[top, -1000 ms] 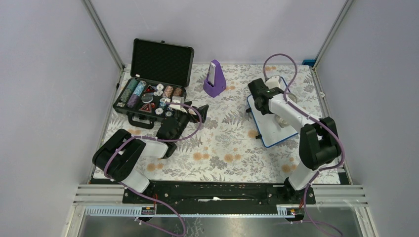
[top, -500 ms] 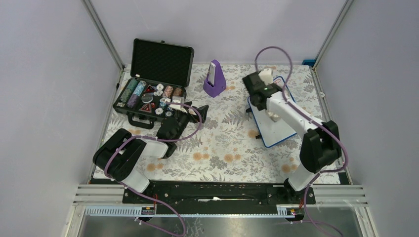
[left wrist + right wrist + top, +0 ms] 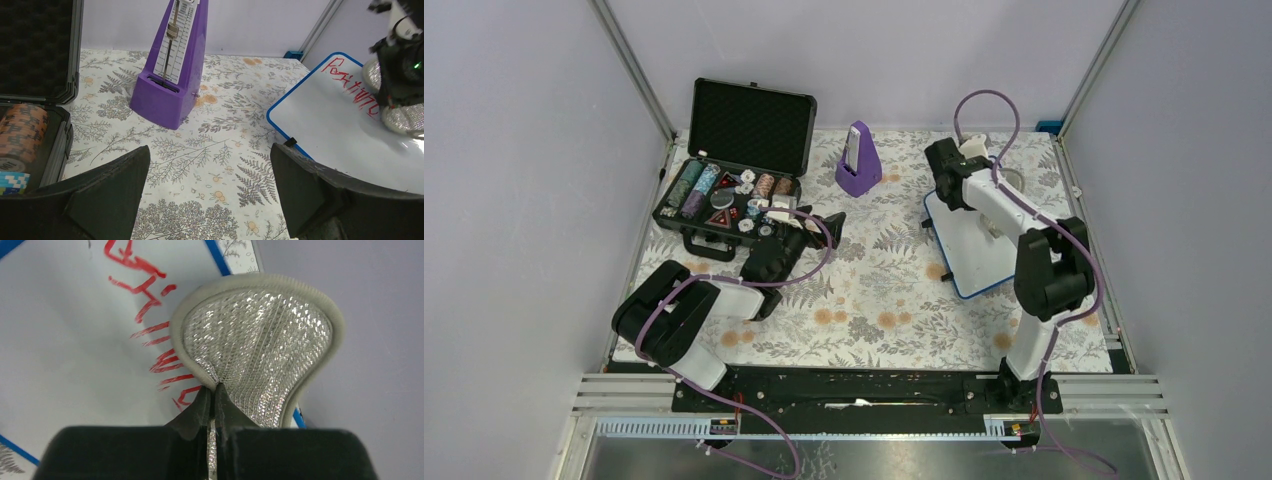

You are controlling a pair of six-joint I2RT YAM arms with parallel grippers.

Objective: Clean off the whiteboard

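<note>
While your left arm has not shifted over the last second, your right arm has swung out past the far-left corner of the board and come back right, so the right gripper [image 3: 969, 165] now sits over the far end of the small white rectangular whiteboard with the thin blue rim [image 3: 969, 255]. That reads as one wiping stroke across the far strip, with more strokes needed.

The right jaws are clenched on the neck of a silvery mesh pad with a grey rim [image 3: 260, 335], which fans out ahead of the fingers. Your left gripper [image 3: 210, 150] is released, jaws spread wide and holding nothing, low over the flowered tablecloth [image 3: 874, 290] near the open black case of poker chips [image 3: 734, 170].

The whiteboard lies flat on the right side of the table, turned at a slant, well right of the purple pyramid-shaped metronome [image 3: 858, 160]. Red handwriting [image 3: 145, 305] is still on it, running along the far end right beside the pad and partly under it. Most of the near surface looks bare and glossy. I judge the erasing barely begun.
</note>
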